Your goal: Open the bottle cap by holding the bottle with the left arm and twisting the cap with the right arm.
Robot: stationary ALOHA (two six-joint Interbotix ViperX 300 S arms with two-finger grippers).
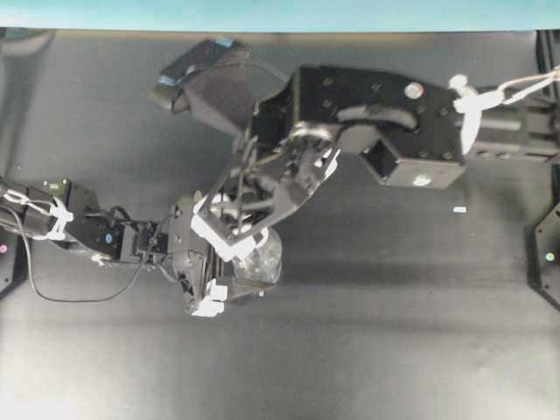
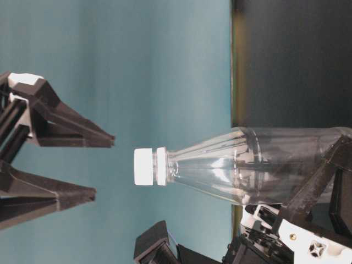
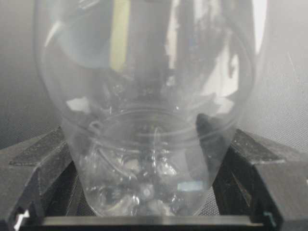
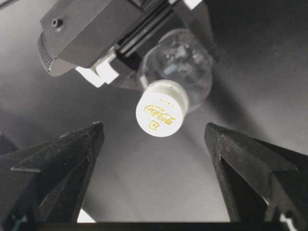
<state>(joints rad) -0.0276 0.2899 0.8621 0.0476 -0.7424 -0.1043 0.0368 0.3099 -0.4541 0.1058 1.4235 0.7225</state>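
Note:
The clear plastic bottle (image 1: pixel 267 258) stands upright, its lower body clamped between the fingers (image 3: pixel 38 163) of my left gripper (image 1: pixel 229 269). In the left wrist view the bottle (image 3: pixel 144 96) fills the gap between both pads. My right gripper (image 2: pixel 103 166) hangs open just above the white bottle cap (image 2: pixel 146 166), with a small gap between its fingertips and the cap. In the right wrist view the cap (image 4: pixel 161 114) sits between the two spread black fingers (image 4: pixel 72 159), slightly off centre, touching neither. From overhead the right gripper (image 1: pixel 232 229) covers the cap.
A small white tape scrap (image 1: pixel 459 210) lies on the dark table, right of the arms. A black fixture (image 1: pixel 547 254) stands at the right edge. The teal wall (image 1: pixel 280 13) runs along the back. The left arm's loose cable (image 1: pixel 79 297) trails on the table.

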